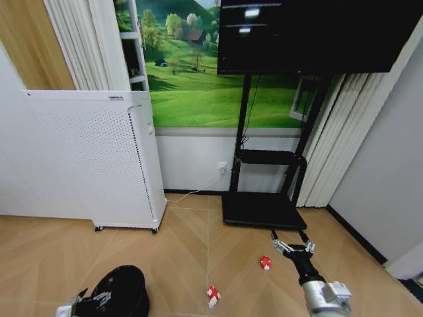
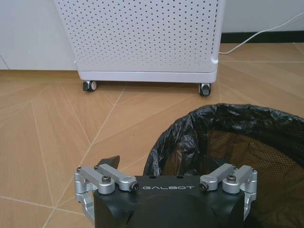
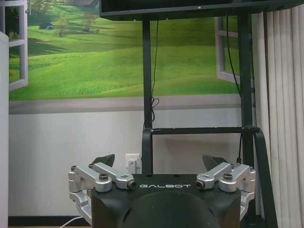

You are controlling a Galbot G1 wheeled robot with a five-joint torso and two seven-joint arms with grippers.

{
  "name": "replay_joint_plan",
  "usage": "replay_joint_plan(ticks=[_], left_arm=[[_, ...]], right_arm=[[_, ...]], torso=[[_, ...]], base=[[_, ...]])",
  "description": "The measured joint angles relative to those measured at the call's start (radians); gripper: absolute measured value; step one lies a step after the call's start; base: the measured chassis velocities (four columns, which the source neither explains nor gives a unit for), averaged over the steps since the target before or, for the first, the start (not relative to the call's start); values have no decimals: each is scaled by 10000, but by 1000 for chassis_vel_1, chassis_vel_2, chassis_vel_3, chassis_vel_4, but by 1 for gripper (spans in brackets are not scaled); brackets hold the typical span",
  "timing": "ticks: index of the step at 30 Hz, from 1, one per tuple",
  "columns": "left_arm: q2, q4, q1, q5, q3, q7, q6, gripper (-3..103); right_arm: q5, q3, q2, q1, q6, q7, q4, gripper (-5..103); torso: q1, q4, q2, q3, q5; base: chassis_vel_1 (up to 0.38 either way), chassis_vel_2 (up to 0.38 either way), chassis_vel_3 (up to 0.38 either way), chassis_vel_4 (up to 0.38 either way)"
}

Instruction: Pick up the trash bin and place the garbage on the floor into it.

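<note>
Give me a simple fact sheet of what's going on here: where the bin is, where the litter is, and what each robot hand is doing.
Bin: black trash bin with a black liner, on the wood floor at the robot's left
Left gripper: open, straddling the bin's near rim
Right gripper: open, holding nothing, hanging above the floor
Litter: red-and-white wrapper and small red piece, both on the floor, outside the bin
Nearby: white perforated appliance on wheels, black TV stand
</note>
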Motion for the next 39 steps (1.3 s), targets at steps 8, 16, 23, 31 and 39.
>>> replay_joint_plan(ticks=[8, 16, 23, 31, 39], left_arm=[[-33, 8, 32, 45, -26, -6, -21, 99], [-46, 55, -5, 310, -26, -4, -242, 100], [2, 420, -35, 855, -54, 299, -642, 100], [91, 869, -239, 934, -15, 313, -852, 93], [135, 864, -558, 684, 78, 446, -964, 58]], right_arm=[[-14, -12, 11, -17, 6, -17, 20, 100], [-20, -14, 18, -44, 20, -23, 37, 100], [-18, -3, 23, -43, 33, -24, 50, 100], [-91, -65, 62, -32, 48, -27, -14, 100], [-106, -128, 52, 55, 44, -28, -136, 100]], torso=[[-66, 0, -227, -160, 0], [-109, 0, -391, -283, 0], [-122, 1, -441, -321, -1], [-120, 1, -429, -311, 0], [-113, 0, -414, -301, -1]], base=[[0, 0, 0, 0], [0, 0, 0, 0], [0, 0, 0, 0], [0, 0, 0, 0], [0, 0, 0, 0]])
